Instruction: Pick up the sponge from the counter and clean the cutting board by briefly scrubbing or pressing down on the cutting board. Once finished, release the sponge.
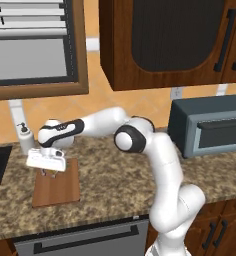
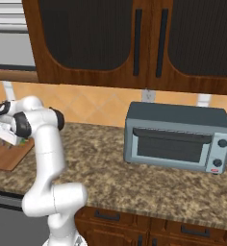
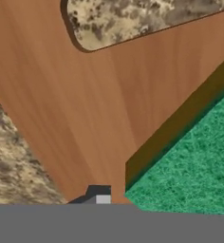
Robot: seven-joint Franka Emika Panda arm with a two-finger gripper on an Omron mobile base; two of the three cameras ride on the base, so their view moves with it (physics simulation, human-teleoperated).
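Speckled counter runs under dark wood cabinets, with a grey toaster oven at the right and a soap dispenser by the wall at the left. On it lies the board, slot end toward the wall. The arm reaches left, its gripper low over the board's far end. Close up, the sponge sits on the board beside one fingertip (green top up, yellow edge showing); whether the jaws grip it I cannot tell
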